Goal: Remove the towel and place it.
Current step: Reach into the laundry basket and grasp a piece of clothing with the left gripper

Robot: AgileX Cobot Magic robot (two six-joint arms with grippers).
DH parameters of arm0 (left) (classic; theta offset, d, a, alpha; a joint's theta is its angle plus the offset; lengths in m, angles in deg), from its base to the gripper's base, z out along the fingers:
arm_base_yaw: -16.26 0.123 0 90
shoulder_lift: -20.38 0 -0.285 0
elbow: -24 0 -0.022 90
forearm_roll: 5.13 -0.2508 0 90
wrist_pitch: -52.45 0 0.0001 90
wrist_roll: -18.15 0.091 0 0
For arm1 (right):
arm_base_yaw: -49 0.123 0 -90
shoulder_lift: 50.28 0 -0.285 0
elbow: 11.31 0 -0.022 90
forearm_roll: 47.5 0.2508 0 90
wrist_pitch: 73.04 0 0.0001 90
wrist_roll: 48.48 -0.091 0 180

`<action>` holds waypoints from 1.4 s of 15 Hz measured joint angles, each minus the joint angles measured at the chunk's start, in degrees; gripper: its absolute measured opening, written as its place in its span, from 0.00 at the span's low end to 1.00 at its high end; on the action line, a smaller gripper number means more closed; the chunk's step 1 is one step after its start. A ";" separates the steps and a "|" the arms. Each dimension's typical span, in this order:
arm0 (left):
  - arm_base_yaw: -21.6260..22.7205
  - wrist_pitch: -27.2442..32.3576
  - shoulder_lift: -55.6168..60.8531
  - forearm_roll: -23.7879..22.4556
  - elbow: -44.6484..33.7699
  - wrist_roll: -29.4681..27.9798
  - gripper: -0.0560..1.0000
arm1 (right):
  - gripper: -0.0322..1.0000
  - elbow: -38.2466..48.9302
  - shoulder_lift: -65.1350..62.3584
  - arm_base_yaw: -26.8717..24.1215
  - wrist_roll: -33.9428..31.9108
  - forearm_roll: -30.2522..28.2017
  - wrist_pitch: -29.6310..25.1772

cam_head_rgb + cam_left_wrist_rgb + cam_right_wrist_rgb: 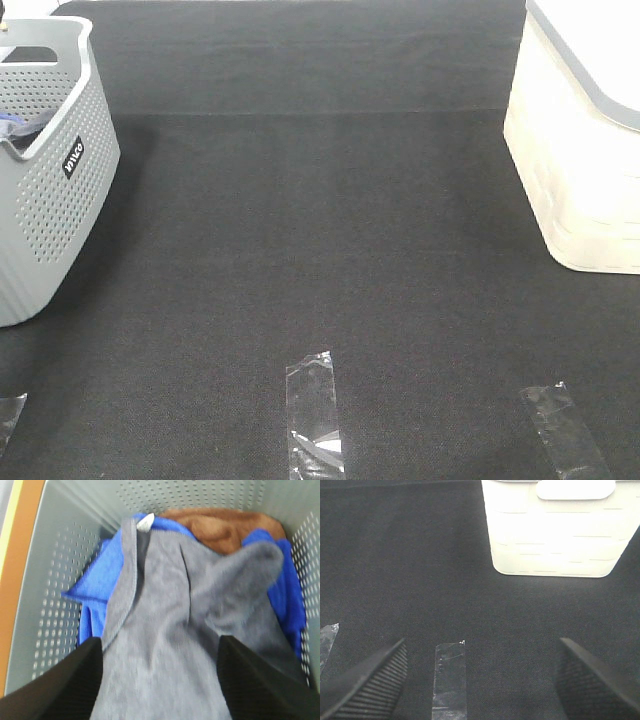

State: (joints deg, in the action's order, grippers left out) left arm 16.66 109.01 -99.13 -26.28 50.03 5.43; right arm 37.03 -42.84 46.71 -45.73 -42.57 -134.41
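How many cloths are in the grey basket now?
3: the grey towel on top, a blue cloth showing under it on both sides, a brown cloth beside them. More may lie hidden underneath.

Only the tips of the robot show, in the two wrist views: the left claw (160, 645) ends in two matte black fingers (60, 685), broad wedge-shaped slabs with straight slanted edges and a faint, fine-grained surface. The right claw (481, 642) has the same pair of black fingers (370, 685), each widening from a rounded tip and covered with close, fine parallel ridges. No cables, screws or markings can be made out on either one.
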 joint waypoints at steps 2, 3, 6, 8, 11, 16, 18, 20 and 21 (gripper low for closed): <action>1.09 0.57 -2.12 0.63 2.64 0.00 0.65 | 0.76 0.00 0.00 0.00 0.00 0.00 0.00; 2.75 0.69 -4.47 1.72 5.39 0.00 0.65 | 0.76 0.00 0.00 0.00 0.00 0.00 0.00; 5.56 0.46 -9.97 3.15 10.31 0.63 0.65 | 0.76 0.00 0.00 0.00 0.00 0.00 0.00; 5.96 0.17 -13.12 3.21 12.49 1.78 0.65 | 0.76 0.00 0.00 0.00 0.00 0.00 0.00; 5.96 -0.06 -18.22 3.15 16.50 3.04 0.65 | 0.76 0.00 0.00 0.00 0.00 0.00 0.00; 5.96 -1.89 -23.66 0.74 21.43 2.92 0.65 | 0.76 0.00 0.00 0.00 0.00 0.00 0.00; 5.96 -2.81 -24.41 -0.63 21.43 2.75 0.62 | 0.76 0.00 0.00 0.00 0.00 0.00 0.00; 5.96 -3.15 -24.75 -1.89 21.43 2.46 0.62 | 0.76 0.00 0.00 0.00 0.00 0.00 0.00; 5.96 -3.78 -24.98 -2.98 21.43 1.72 0.61 | 0.76 0.00 0.00 0.00 0.00 0.00 0.00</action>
State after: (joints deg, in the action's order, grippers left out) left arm 22.62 105.22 -124.11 -29.25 71.46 7.15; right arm 37.03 -42.84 46.71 -45.73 -42.57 -134.41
